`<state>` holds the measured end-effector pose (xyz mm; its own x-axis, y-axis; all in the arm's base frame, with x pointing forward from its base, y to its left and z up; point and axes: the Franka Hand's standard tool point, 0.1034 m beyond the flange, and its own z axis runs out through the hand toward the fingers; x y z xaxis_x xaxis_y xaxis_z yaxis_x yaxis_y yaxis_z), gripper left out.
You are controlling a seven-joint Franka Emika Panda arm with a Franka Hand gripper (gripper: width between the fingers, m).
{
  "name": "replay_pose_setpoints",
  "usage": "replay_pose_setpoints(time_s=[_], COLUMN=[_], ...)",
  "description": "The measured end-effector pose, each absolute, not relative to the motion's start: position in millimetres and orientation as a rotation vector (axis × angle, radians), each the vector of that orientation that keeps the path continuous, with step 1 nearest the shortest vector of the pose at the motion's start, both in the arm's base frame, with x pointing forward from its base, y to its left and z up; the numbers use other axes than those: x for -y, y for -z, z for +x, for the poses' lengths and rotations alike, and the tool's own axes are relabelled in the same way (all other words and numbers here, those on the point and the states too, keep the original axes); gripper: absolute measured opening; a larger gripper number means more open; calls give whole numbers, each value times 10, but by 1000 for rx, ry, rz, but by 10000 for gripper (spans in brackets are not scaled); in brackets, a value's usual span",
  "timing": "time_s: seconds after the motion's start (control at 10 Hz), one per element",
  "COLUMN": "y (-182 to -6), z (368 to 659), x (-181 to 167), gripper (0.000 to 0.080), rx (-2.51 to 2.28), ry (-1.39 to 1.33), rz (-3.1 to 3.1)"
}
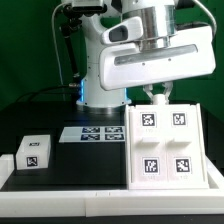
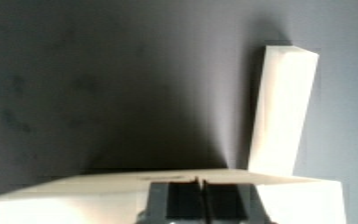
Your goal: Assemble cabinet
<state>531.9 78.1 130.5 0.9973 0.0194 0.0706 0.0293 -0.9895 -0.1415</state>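
Note:
The white cabinet (image 1: 165, 145) stands on the black table at the exterior view's right, with several square tags facing the front. My gripper (image 1: 151, 97) hangs at its top edge, under the big white arm. In the wrist view the gripper (image 2: 197, 184) has its two dark fingers (image 2: 172, 200) pressed together with only a thin seam between them, right against a white part (image 2: 123, 185) of the cabinet. Nothing shows between the fingers. A long white rail runs away from the gripper over the dark table.
A small white block (image 1: 33, 153) with two tags stands at the exterior view's left. The marker board (image 1: 95, 134) lies flat between the block and the cabinet. A white rail (image 1: 70, 182) runs along the table's front edge. The arm's base (image 1: 100, 85) stands behind.

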Motion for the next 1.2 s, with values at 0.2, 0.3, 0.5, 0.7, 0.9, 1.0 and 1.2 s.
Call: replay_pose_setpoints(time_s=[0.2, 0.3, 0.5, 0.7, 0.9, 1.0, 1.2], y=[-1288, -1288, -1364, -1383, -1379, -1332, -1062], z=[5311, 5311, 5361, 5398, 5392, 5360, 5036], x=[-778, -778, -775, -780, -780, -770, -526], gripper=[3, 3, 3, 3, 93, 279, 413], rx=[35, 35, 37, 37, 36, 33, 63], ry=[110, 110, 79, 82, 80, 89, 79], rz=[-2997, -2997, -2994, -2992, -2992, -2994, -3016])
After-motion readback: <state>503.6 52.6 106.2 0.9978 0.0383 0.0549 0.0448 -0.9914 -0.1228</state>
